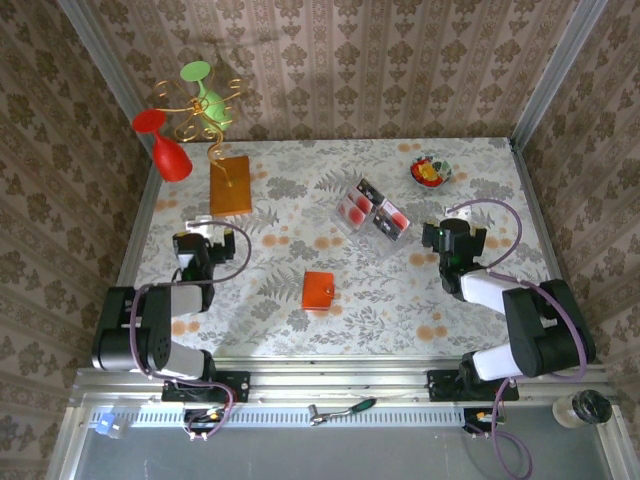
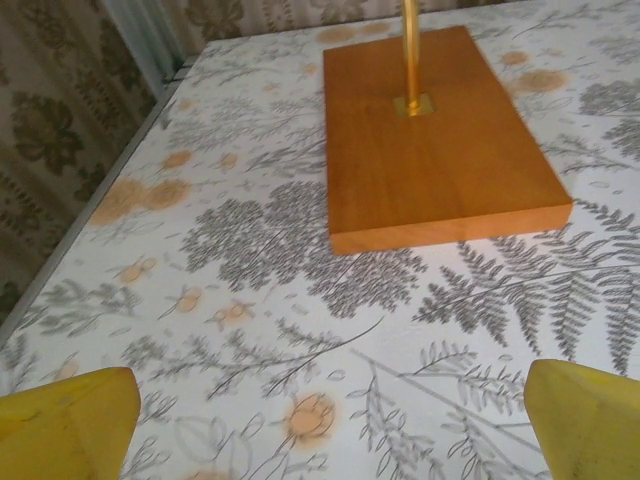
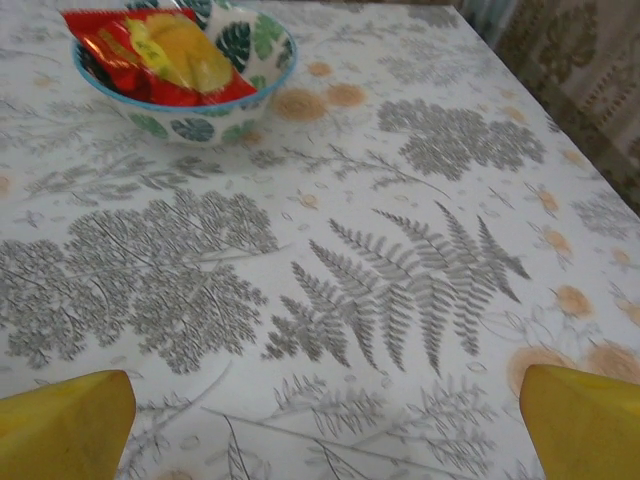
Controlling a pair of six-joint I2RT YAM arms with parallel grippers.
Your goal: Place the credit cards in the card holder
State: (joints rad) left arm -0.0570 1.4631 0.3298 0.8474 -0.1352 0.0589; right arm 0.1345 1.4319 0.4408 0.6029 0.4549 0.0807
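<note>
On the left of the table (image 1: pixel 400 310), the left gripper (image 1: pixel 195 240) hangs with its yellow fingers (image 2: pixel 70 420) spread wide over bare cloth, holding nothing, just short of an orange-brown wooden block (image 2: pixel 430 140). Between the two arms the orange card holder (image 1: pixel 318 290) lies flat, and the credit cards (image 1: pixel 372 212) sit farther back near the middle, apart from it. At the right, the right gripper (image 1: pixel 452 235) is likewise spread and empty, facing a patterned bowl (image 3: pixel 190 70) of snack packets.

Orange card holder (image 1: pixel 318 290), fern-patterned table (image 1: pixel 400 300)
</note>
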